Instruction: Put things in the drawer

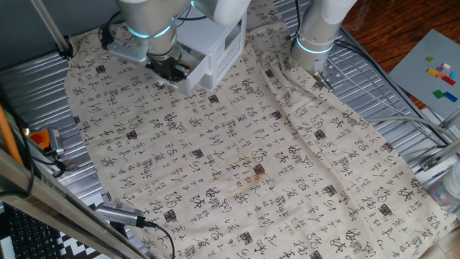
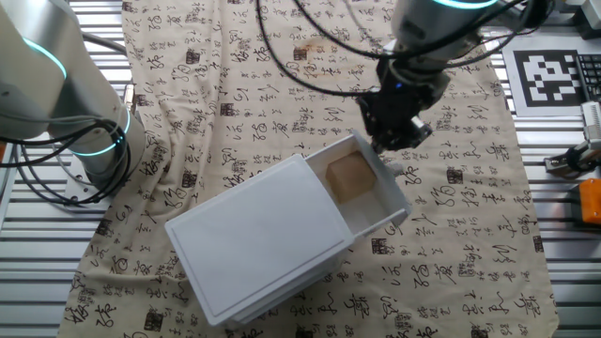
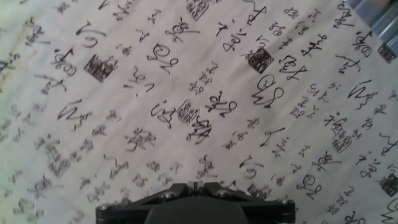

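**Block in the open drawer, gripper at the drawer's front**

The block (image 2: 350,176) lies inside the drawer (image 2: 380,208), which stands pulled out of the white cabinet (image 2: 258,244). The block sits toward the front of the tray, near the front wall, with bare tray floor between it and the cabinet mouth. The gripper (image 2: 392,141) hangs just beyond the drawer's front edge, close to that corner; whether it touches the drawer cannot be told. Its fingers are dark and bunched together in both fixed views, so how far apart they stand cannot be told, and nothing is seen held in them.

The cabinet rests at an angle on a pale cloth (image 1: 237,158) printed with black characters, which covers most of the table. The cloth is rumpled into a long fold (image 1: 302,122) running away from the second arm's base (image 1: 316,43). A brownish stain (image 1: 248,175) marks the cloth's open middle, well apart from the cabinet. Ribbed metal (image 1: 29,79) shows past the cloth's edges.

One fixed view shows the cabinet's top and sides, the gripper (image 1: 169,68) in front of it, and the tray's contents mostly hidden; it alone shows small coloured bricks (image 1: 442,74) on a grey board at the far right. The other fixed view looks down into the tray. The hand view shows only cloth (image 3: 199,93), a bit of ribbed metal at the top right corner and the hand's dark housing at the bottom edge.
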You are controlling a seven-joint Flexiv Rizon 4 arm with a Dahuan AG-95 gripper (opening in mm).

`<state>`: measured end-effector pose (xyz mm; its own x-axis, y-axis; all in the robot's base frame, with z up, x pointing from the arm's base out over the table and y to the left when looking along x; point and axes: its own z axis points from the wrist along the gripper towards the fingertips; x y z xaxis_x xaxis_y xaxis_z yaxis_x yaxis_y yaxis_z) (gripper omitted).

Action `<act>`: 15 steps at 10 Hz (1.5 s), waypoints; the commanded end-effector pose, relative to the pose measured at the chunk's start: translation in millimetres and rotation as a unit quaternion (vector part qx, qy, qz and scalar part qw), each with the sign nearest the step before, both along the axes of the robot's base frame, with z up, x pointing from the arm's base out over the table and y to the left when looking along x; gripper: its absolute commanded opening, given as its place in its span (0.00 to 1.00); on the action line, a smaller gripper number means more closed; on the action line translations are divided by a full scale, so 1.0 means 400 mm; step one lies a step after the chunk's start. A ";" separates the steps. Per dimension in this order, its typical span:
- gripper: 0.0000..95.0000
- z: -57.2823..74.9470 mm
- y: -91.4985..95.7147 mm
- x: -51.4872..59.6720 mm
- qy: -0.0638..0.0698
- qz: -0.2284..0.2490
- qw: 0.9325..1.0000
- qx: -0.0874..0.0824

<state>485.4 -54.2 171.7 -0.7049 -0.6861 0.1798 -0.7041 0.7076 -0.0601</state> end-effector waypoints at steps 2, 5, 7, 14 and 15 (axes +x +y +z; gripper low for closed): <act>0.00 -0.004 -0.008 -0.010 0.004 0.004 1.000 0.001; 0.00 -0.005 -0.034 -0.048 0.008 0.010 1.000 0.002; 0.00 -0.010 -0.043 -0.078 0.013 0.007 1.000 0.003; 0.00 -0.012 -0.060 -0.168 0.020 0.008 1.000 0.001; 0.00 -0.012 -0.067 -0.185 0.022 0.011 1.000 0.001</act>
